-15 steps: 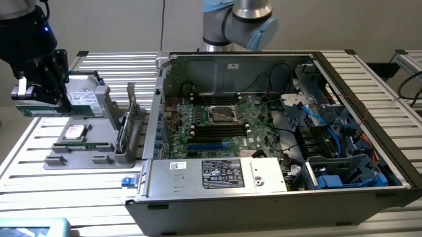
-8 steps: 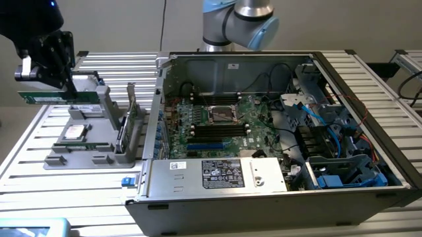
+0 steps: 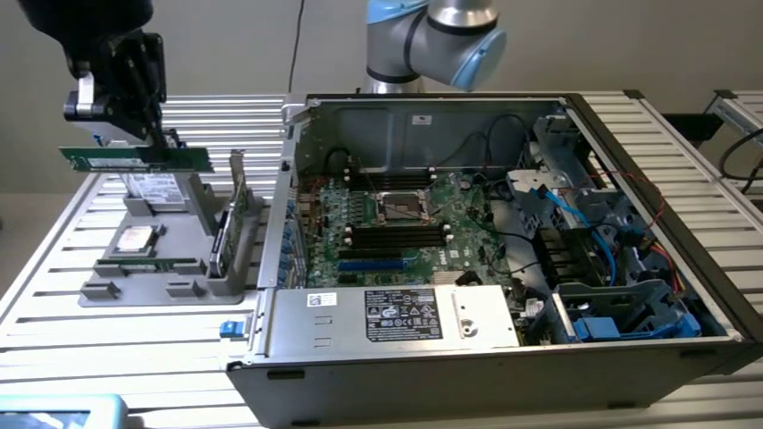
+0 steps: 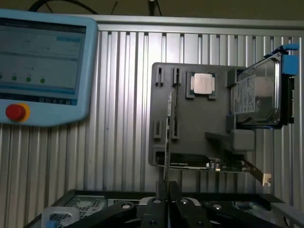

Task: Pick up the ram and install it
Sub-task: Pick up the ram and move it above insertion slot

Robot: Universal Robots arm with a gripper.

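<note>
There's the ram (image 3: 102, 159), a slim green strip hanging level in the air directly above the gray tray (image 3: 143, 292). Your hand (image 3: 153, 147) is clamped shut on it, coming from above a little off the strip's middle. In the wrist view the ram (image 4: 167, 133) runs out edge-on from the hand (image 4: 164, 202).

I'd call it feather-light and stiff, but fragile. The chips and the bare lower edge won't forgive a knock or a twist, so a pinch on the flat faces near the top edge is the right hold.

Below it in the tray, the hard drive (image 3: 155, 186) stands upright. The tall expansion card (image 3: 238, 210) rises at the tray's side nearest the open computer case (image 3: 667, 295) and looks like the closest snag. Inside the case, blue cables (image 3: 570, 207) hang beside the black slots (image 3: 394, 234).
</note>
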